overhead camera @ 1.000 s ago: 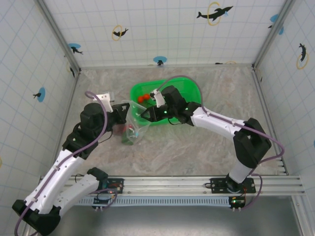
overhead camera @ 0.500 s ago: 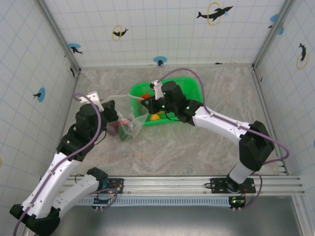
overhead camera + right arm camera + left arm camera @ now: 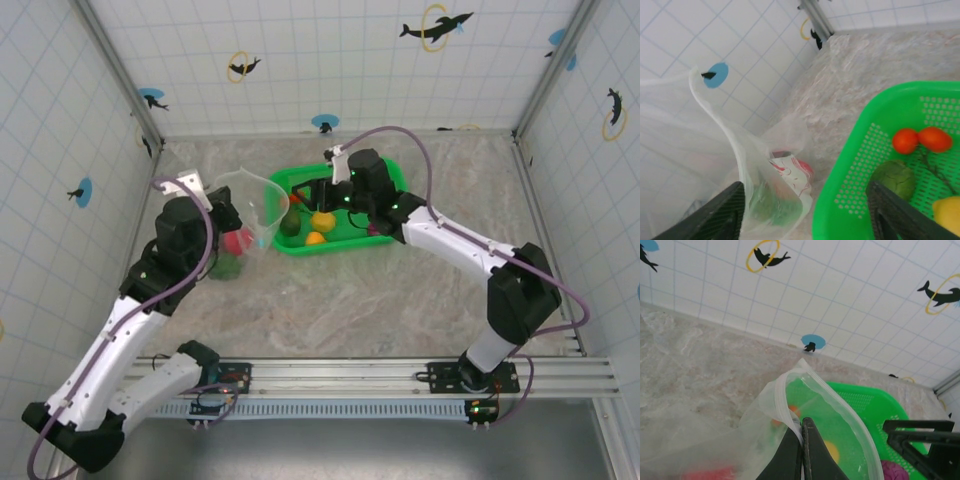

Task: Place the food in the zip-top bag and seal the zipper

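My left claw point(image 3: 801, 450) is clenched on the pale zipper strip point(image 3: 781, 405) of the clear crinkly plastic bag point(image 3: 252, 205), holding its mouth open just left of the bright green plastic basket point(image 3: 340, 248). My right claw point(image 3: 318, 195) hangs released, fingers wide apart, over the basket's left end. A red toy point(image 3: 238, 240) and a green toy point(image 3: 228, 266) lie in the bag. Two red tomatoes point(image 3: 918, 140), a dark green piece point(image 3: 892, 177) and a yellow lemon point(image 3: 322, 219) sit in the basket on the marbled surface point(image 3: 400, 300).

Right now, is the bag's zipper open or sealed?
Open. The mouth of the zip-top bag gapes in a wide loop, the two sides of the zipper apart; the left gripper pinches one side.
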Tool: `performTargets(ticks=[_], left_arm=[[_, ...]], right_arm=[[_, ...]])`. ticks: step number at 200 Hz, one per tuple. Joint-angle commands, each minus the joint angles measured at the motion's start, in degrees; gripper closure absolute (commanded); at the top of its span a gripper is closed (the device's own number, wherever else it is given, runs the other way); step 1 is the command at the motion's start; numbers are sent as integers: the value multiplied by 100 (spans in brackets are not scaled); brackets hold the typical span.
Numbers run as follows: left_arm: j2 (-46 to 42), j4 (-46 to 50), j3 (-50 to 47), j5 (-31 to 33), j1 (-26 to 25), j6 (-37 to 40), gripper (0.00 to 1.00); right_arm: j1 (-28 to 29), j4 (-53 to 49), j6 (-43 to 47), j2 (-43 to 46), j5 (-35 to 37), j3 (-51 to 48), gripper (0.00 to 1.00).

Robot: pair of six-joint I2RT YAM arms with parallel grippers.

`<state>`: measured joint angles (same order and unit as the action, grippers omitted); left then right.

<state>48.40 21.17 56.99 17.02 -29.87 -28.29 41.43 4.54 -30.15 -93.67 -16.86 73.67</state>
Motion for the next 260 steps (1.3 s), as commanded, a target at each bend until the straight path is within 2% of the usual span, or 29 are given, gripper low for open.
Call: performTargets(ticks=[1,8,19,34,42,64,99,131,163,190,231,260], left_arm=[[111,-354,-56,-174,47,200,100],[133,-421,-131,-233,43,203,100],[164,-464,-254,-258,46,200,100],[161,-490,-305,-235,49,196,100],[132,-507,-327,-231,45,209,100],[43,-556,-389,-221,45,227,100],[-274,-653,-539,-354,49,205,100],[-488,-598,-606,-294,51,262,100],[-618,-536,-678,-363,51,286,100],[-682,-485,-755,-484,53,244,100],[-727,-497,-822,-548,48,236,100],[-736,-513,-827,-577,49,236,100]], right_arm=[[-263,391,-195,291,-701,-245,27],[-321,406,-211,251,-949,-223,27],[-354,184,-98,191,-918,-114,27],[-443,-729,196,-61,-571,295,29],[-485,-1333,376,-310,-157,626,30],[-582,-2798,707,-1153,227,1559,30],[-435,-4183,1252,-2381,938,2815,28],[-389,-4404,1252,-3142,745,3486,24],[-270,-4798,1331,-3711,1130,4102,16],[-207,-4991,1376,-4007,1267,4094,16],[-166,-4951,1417,-3912,1404,3732,16],[-204,-4886,1394,-3970,1484,3717,21]])
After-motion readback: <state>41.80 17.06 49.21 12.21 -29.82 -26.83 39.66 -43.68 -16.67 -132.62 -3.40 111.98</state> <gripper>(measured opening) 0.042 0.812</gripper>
